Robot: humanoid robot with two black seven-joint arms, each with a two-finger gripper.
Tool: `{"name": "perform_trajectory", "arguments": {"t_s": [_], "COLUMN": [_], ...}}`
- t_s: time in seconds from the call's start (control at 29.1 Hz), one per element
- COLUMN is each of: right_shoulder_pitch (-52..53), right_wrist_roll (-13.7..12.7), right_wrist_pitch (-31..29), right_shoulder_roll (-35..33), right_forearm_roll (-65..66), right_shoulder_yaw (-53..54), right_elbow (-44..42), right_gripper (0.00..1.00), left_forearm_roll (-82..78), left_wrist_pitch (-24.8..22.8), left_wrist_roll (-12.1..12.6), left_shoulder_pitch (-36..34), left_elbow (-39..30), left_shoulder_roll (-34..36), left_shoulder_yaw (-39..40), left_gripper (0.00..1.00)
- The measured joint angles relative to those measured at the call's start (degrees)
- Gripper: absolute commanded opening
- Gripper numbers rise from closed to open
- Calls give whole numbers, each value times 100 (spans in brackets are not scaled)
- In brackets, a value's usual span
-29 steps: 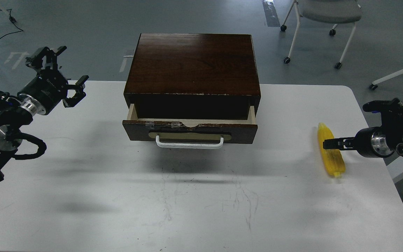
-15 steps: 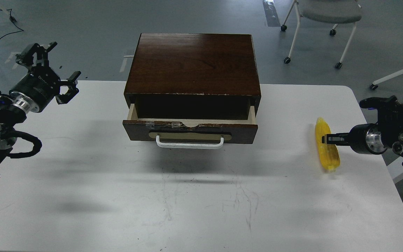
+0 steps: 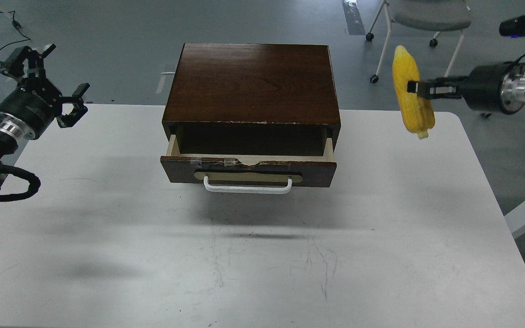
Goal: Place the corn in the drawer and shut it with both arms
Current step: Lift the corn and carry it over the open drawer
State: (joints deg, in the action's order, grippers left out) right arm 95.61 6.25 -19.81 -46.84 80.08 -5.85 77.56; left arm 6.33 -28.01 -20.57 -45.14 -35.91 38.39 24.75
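Overhead, the corn [image 3: 412, 93] is held in the air at the far right, gripped about its middle by the right pincer [image 3: 419, 89], whose prongs are clenched on the cob; the cob hangs nearly upright, tapered end up, above the far right corner of the white surface [image 3: 381, 255] and well apart from the cabinet [image 3: 252, 82]. The drawer [image 3: 249, 169] is seen pulled partly out at the near side of the cabinet, its white bar handle [image 3: 246, 186] facing near and its chipped, taped top edge visible. Nothing can be made out inside the drawer, as its interior is dark and partly covered by the cabinet top. The left pincer [image 3: 53, 82] is held released at the far left edge of the surface, prongs spread with nothing between them. Both arms are cut off by the frame edges. Beyond the surface, a wheeled chair [image 3: 422, 27] stands on the grey floor behind the corn, and a black cable [image 3: 2, 27] is seen at the far left.
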Motion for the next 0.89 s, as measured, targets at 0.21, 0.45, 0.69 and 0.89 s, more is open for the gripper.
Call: {"name": "perform_trajectory", "arguments": {"t_s": [0.21,0.45,0.69,0.89], "right_shoulder_pitch": [306,262,291,316], "right_wrist_roll": [84,366,480,503], "right_wrist_pitch": [2,8,13,13], "right_shoulder_roll": [1010,1880,2488,2776], "right_forearm_roll": [1387,3295,4334,4490], "right_shoulder_yaw": [-10,-101,-484,-695], "right_elbow": [318,869,880,858], "right_gripper": [0,0,0,12], "left_forearm_roll": [6,9,20,26], "left_wrist_pitch": [1,2,1,2], "left_wrist_roll": [-13,-35,-60,-65], "left_shoulder_pitch": [-13,-12,-5,-4], "left_elbow": [8,18,23,24], "left_shoulder_roll": [-3,12,26,-25], "left_shoulder_yaw": [13,-2,48,72], "left_gripper": [98,98,98,98]}}
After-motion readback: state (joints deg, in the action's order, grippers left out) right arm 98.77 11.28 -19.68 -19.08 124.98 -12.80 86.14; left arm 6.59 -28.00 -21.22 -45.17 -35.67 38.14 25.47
